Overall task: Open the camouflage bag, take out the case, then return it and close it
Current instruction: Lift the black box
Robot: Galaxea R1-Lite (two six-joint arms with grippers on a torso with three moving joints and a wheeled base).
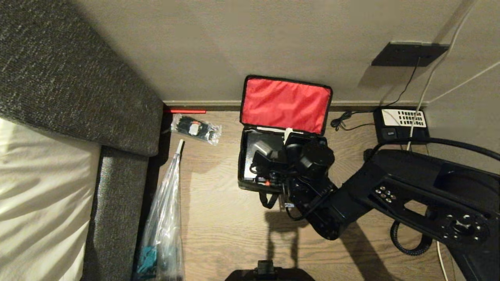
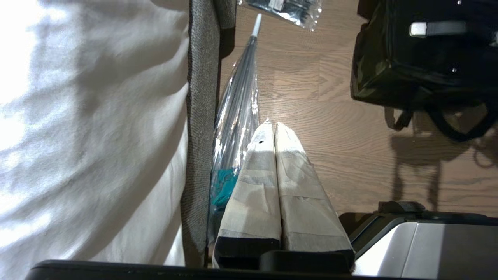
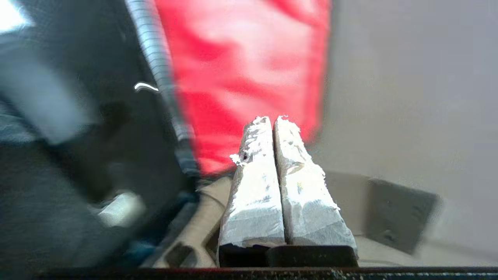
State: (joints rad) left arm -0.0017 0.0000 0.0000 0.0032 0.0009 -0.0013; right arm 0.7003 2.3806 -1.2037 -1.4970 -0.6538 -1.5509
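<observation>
We see the camouflage bag (image 1: 250, 164) lying open on the wooden floor (image 1: 218, 226), close to the far wall (image 1: 234, 47). Its lid, showing the bright red lining (image 1: 285, 104), stands up and leans against that wall. Inside the open bag lies the case (image 1: 254, 156), flat and black, with a pale label on it; our right arm hides much of it.

Our right gripper (image 3: 272, 120) reaches over the right part of the open bag, near the foot of the red lid. Its fingers (image 3: 256, 186) are pressed together, taped tip against taped tip, with nothing between them. Whether they touch the bag or the case we cannot tell.

Our left gripper (image 2: 274, 126) hangs high at the near left, over bare floor, its fingers (image 2: 253, 186) likewise pressed together and empty.

To the left of the bag lies a small clear packet (image 1: 196, 128) of black items, and nearer us a long clear plastic sleeve (image 1: 166, 218) runs beside the grey sofa (image 1: 78, 78). A black desk phone (image 1: 402, 124) sits at the far right by the wall, below a dark wall plate (image 1: 408, 54).
</observation>
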